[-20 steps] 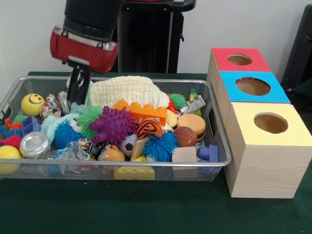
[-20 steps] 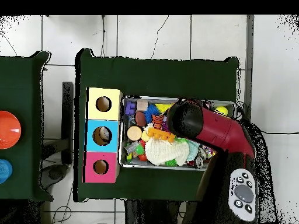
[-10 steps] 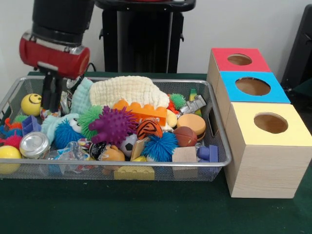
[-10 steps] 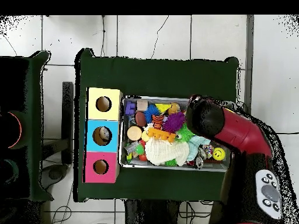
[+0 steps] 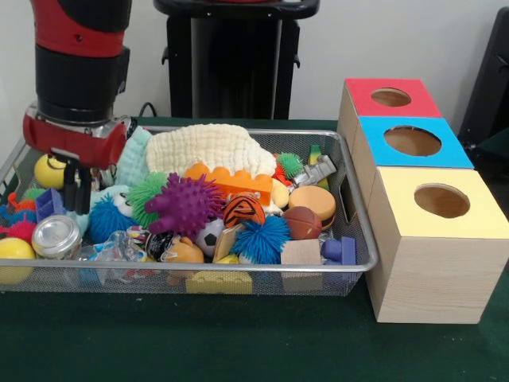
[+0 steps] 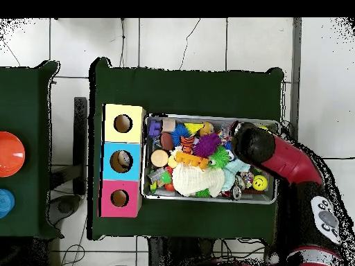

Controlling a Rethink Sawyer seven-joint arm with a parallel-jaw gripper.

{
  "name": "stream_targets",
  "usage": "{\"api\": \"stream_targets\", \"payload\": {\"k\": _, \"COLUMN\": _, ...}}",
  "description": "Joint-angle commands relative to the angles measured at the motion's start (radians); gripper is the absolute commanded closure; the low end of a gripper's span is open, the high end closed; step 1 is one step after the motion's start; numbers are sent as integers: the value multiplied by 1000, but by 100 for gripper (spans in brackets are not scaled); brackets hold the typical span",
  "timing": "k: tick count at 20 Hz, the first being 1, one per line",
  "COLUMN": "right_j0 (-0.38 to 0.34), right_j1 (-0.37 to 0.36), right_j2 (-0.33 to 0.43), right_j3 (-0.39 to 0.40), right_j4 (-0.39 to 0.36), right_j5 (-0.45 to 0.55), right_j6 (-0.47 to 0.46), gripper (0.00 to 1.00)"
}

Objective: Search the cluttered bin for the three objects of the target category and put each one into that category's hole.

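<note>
The silver wire-mesh bin (image 5: 238,268) is packed with toys; it also shows in the overhead view (image 6: 208,199). My gripper (image 5: 77,191) hangs over the bin's left end, open by a narrow gap and empty. Its tips sit just above a blue block (image 5: 49,203) and a blue fuzzy ball (image 5: 107,219), beside a yellow smiley ball (image 5: 46,169). A silver can (image 5: 56,235) lies in front of it. To the right of the bin stand the red box (image 5: 390,97), blue box (image 5: 413,142) and yellow box (image 5: 441,200), each with a round hole on top.
A purple spiky ball (image 5: 184,204), a cream knitted cloth (image 5: 211,149), an orange brick (image 5: 231,181) and a toy burger (image 5: 312,203) fill the bin's middle and right. In the overhead view the arm (image 6: 277,159) covers the bin's right end.
The arm has swung from the bin's back left part to its left end in the front view, and the gripper now hangs lower over the toys there. The toys have not visibly moved.
</note>
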Motion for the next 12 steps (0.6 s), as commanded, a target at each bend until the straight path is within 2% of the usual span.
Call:
{"api": "stream_targets", "payload": {"k": 1, "right_j0": 7, "right_j1": 70, "right_j2": 123, "right_j3": 47, "right_j4": 28, "right_j5": 12, "right_j6": 151, "gripper": 100}}
{"api": "stream_targets", "payload": {"k": 7, "right_j0": 1, "right_j1": 63, "right_j2": 143, "right_j3": 57, "right_j4": 40, "right_j5": -2, "right_j6": 163, "gripper": 100}}
{"api": "stream_targets", "payload": {"k": 12, "right_j0": 19, "right_j1": 48, "right_j2": 128, "right_j3": 49, "right_j4": 38, "right_j5": -3, "right_j6": 176, "gripper": 100}}
